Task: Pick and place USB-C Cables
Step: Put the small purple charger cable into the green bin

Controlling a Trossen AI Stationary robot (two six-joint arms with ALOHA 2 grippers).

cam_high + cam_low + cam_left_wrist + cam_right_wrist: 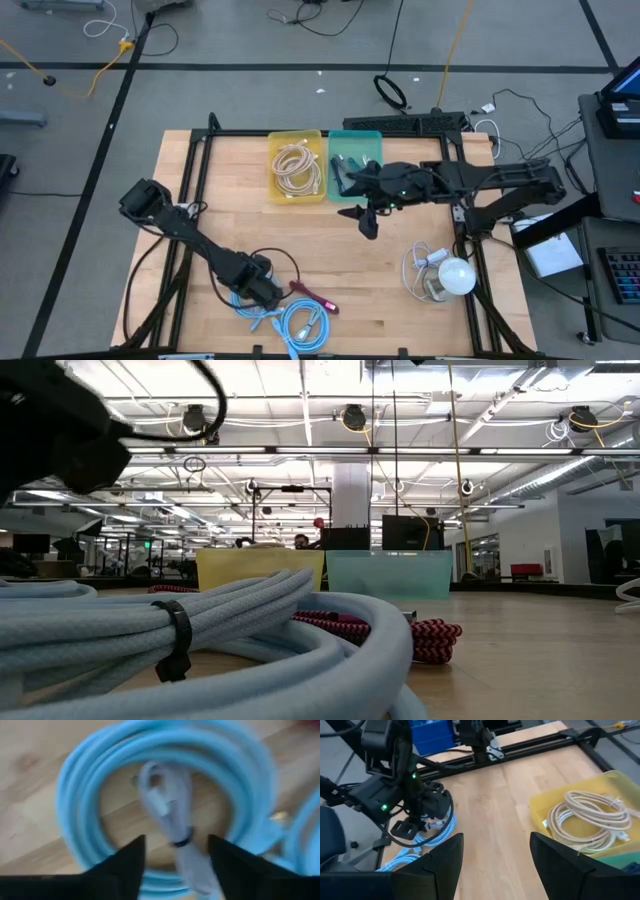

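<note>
My left gripper (262, 292) (176, 857) is open and points down over a light blue coiled cable (165, 805) lying flat on the table near its front edge. Its fingers stand on either side of a whitish tied cable inside the coil. Whether they touch it, I cannot tell. A second light blue coil (305, 328) lies just to the right, and a maroon cable (315, 297) lies beside it. A beige coil (296, 168) rests in the yellow bin (275, 190). My right gripper (365, 215) (495, 865) hangs open above the table's middle, with nothing between its fingers.
A teal bin (375, 140) stands next to the yellow one at the far edge. A clear-white cord with a round white bulb (455, 275) lies at the right. A black frame (200, 150) runs along the table's edges. Bare wood lies between the bins and the front cables.
</note>
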